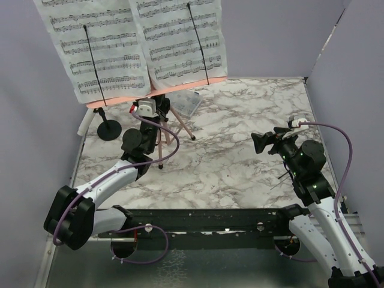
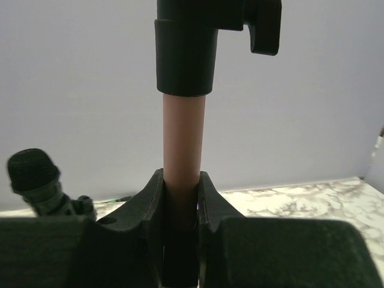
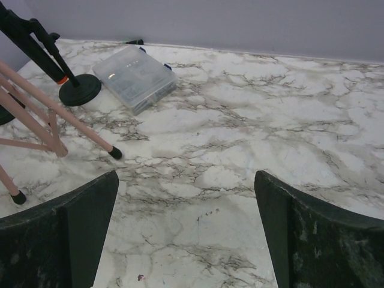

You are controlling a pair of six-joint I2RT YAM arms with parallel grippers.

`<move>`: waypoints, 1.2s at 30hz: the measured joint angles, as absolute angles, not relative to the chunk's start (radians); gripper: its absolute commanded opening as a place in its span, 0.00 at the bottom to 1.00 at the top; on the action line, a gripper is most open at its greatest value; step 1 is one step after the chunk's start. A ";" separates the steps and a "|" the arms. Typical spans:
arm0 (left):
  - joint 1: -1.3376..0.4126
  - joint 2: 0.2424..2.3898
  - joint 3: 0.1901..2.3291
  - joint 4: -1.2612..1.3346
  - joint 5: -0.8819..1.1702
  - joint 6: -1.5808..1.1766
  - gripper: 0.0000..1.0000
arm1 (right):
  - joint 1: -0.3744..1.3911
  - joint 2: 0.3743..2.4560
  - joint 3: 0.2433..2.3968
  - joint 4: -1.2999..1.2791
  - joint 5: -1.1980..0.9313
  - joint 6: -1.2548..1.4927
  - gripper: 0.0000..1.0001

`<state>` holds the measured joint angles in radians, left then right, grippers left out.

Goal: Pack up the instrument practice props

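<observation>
Top external view: the music-sheet board (image 1: 157, 91) stands at the far left of the marble table (image 1: 240, 174) and carries two white sheet-music pages (image 1: 135, 45). Its tripod legs (image 1: 183, 127) splay onto the table below it. The left gripper (image 1: 148, 110) sits under the board at the stand's centre, a position that should allow the stand to be lifted or collapsed along its balance axis. A black mic holder (image 1: 109, 129) stands just left of it, and a clear plastic case (image 1: 187, 102) lies behind the legs. The right gripper (image 1: 264, 142) hovers over bare table, well apart from every prop. Left wrist view: the left fingers (image 2: 150, 204) are pinched on the upright pink stand pole (image 2: 183, 138), below its black collar (image 2: 186, 57). A black microphone (image 2: 35, 174) shows at lower left. Right wrist view: the right fingers (image 3: 60, 234) are spread wide with nothing between them. They face the legs, a round black base (image 3: 79, 90) and the case, and the arm is probably on standby.
</observation>
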<state>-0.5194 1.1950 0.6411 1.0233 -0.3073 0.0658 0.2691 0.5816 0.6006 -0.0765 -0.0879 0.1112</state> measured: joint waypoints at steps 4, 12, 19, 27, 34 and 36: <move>-0.573 1.209 0.658 1.007 -0.278 0.050 0.00 | 0.269 0.579 0.601 -0.076 -0.088 0.111 1.00; -0.703 1.337 0.752 1.035 -0.269 0.031 0.00 | 0.269 0.562 0.601 -0.078 -0.088 0.107 1.00; -0.822 1.505 0.882 1.085 -0.267 0.031 0.00 | 0.269 0.523 0.603 -0.104 -0.078 0.097 1.00; -0.896 1.670 1.032 1.128 -0.247 0.018 0.00 | 0.269 0.477 0.619 -0.142 -0.056 0.085 1.00; -0.907 1.761 1.127 1.135 -0.243 0.018 0.00 | 0.269 0.443 0.633 -0.186 -0.036 0.077 1.00; -0.912 1.773 1.140 1.131 -0.244 0.027 0.00 | 0.269 0.437 0.636 -0.193 -0.032 0.076 1.00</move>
